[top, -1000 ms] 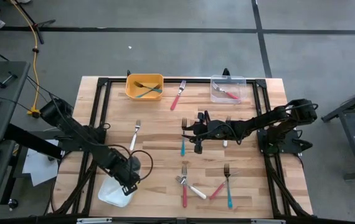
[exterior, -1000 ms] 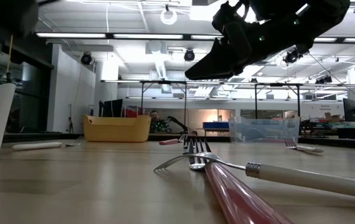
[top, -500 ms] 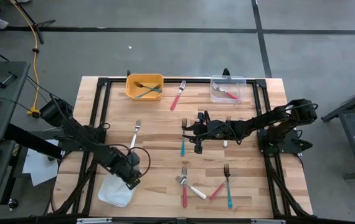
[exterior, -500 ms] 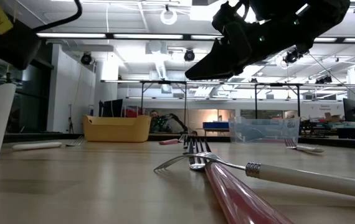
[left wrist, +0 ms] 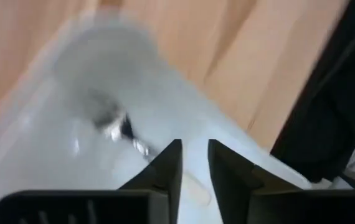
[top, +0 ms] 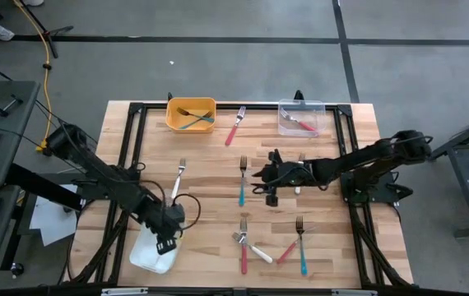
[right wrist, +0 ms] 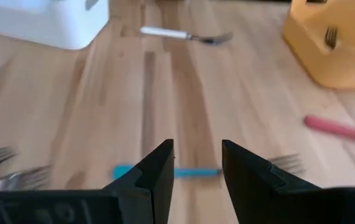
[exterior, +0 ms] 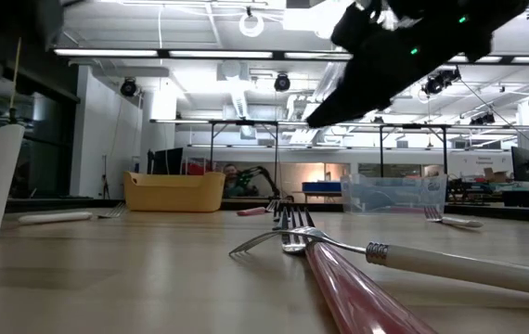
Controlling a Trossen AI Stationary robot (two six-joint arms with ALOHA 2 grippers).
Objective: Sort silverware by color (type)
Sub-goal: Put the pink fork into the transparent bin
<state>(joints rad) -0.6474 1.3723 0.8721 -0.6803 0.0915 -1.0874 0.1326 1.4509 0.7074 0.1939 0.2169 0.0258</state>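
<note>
Forks with red, teal or white handles lie scattered on the wooden table. My left gripper (top: 167, 238) hovers over the white bin (top: 146, 256) at the near left. Its fingers stand a narrow gap apart with nothing between them. A fork's metal head (left wrist: 118, 127) lies in the bin just beyond the fingertips. My right gripper (top: 269, 178) is open and empty above the table's middle, to the right of a teal fork (top: 241, 185). That fork lies flat on the table and shows across the fingertips in the right wrist view (right wrist: 193, 172).
A yellow bin (top: 174, 123) holding forks and a clear bin (top: 321, 123) holding a red fork stand at the far edge, with a red fork (top: 235, 125) between them. A white fork (top: 178, 177) lies at the left. Several forks (top: 251, 247) lie near the front edge.
My right gripper has moved toward the table's right edge, off the teal fork, which now lies uncovered and has stayed put. My left gripper has shifted a little toward the far edge and back over the white bin.
</note>
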